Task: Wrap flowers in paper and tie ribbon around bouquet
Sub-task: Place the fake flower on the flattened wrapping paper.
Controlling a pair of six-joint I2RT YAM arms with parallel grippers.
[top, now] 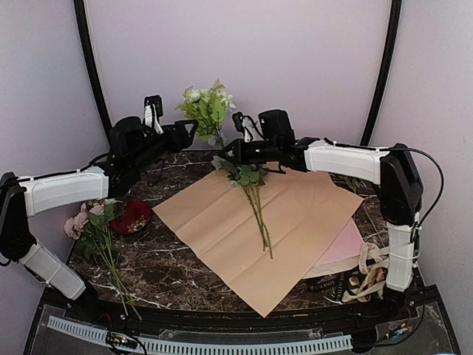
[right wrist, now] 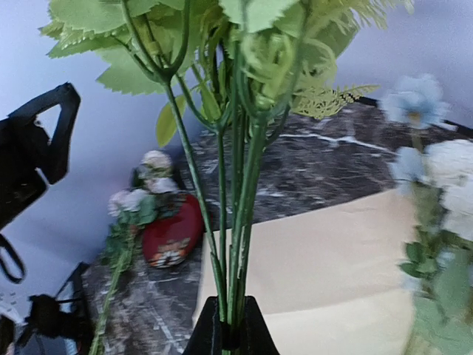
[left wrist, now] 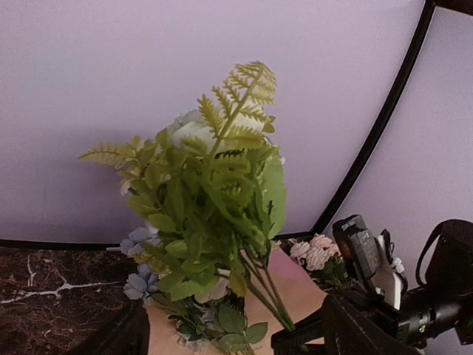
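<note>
Holding flowers [top: 209, 109] upright, right fingers [right wrist: 208, 336] closed, left fingers [left wrist: 347, 333] spread beside.

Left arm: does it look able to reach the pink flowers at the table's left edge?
Probably yes: the left gripper is open and empty, and the pink flowers lie uncovered, though close beside its forearm.

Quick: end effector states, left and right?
Left end effector: open, holding nothing.
Right end effector: closed on the upright green leafy flower bunch with white blossoms.

The top edge crops the flowers [right wrist: 251, 140] above their stems.
</note>
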